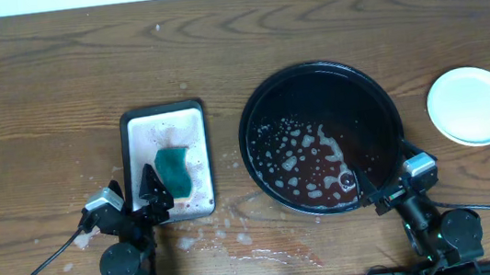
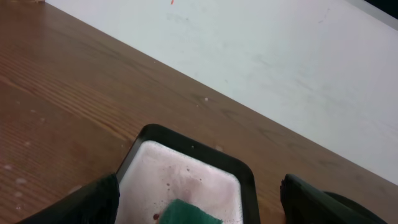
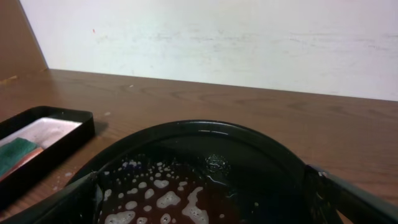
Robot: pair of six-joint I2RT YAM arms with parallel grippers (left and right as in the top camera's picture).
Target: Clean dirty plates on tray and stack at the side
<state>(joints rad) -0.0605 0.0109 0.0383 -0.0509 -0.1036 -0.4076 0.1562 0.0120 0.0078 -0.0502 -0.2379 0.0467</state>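
Note:
The large round black tray (image 1: 311, 68) sits right of centre and holds dark reddish water with patches of white foam; I see no plate in it. It also fills the lower middle of the right wrist view (image 3: 205, 127). A pale round plate (image 1: 472, 105) lies on the table at the far right, looking clean; I cannot tell whether others are stacked under it. My left gripper (image 1: 136, 194) (image 2: 199, 208) is open and empty over the near end of the small tray. My right gripper (image 1: 386, 177) (image 3: 205, 208) is open and empty over the black tray's near right rim.
A small rectangular tray (image 1: 133, 132) (image 2: 186, 143) (image 3: 56, 118) with soapy foam holds a green sponge (image 1: 174, 169) (image 2: 189, 213) (image 3: 13, 152) at centre left. Water and foam splashes (image 1: 238, 240) lie on the table's front between the two trays.

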